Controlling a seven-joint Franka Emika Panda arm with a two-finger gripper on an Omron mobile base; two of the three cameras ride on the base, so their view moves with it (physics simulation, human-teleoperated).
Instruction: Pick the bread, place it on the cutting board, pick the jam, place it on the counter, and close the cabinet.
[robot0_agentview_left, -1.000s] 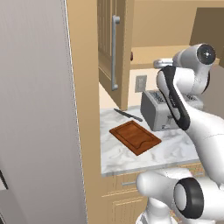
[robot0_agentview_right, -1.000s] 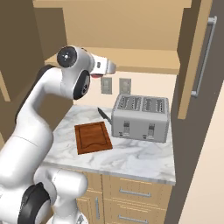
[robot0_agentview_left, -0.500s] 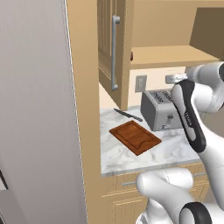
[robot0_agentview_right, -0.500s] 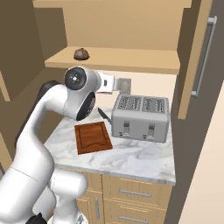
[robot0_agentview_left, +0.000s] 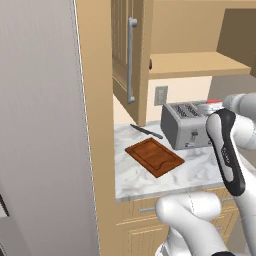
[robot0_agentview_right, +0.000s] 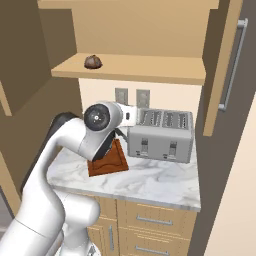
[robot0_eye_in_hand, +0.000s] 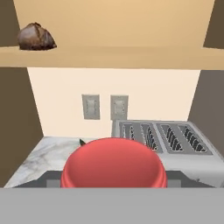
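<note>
Even, bright rendered light; soft shadow under cabinet shelf; sharp focus, no glare, no blur.

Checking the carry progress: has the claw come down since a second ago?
Yes. In the right base view the claw has dropped from shelf height to beside the toaster top.

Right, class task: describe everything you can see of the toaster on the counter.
The toaster is a boxy, silver, metal-looking four-slot model, with dark slots on top and two lever slots on its front face. It stands upright on the marbled counter, near the back wall below two wall plates, beside the cutting board. Nothing else touches it.
</note>
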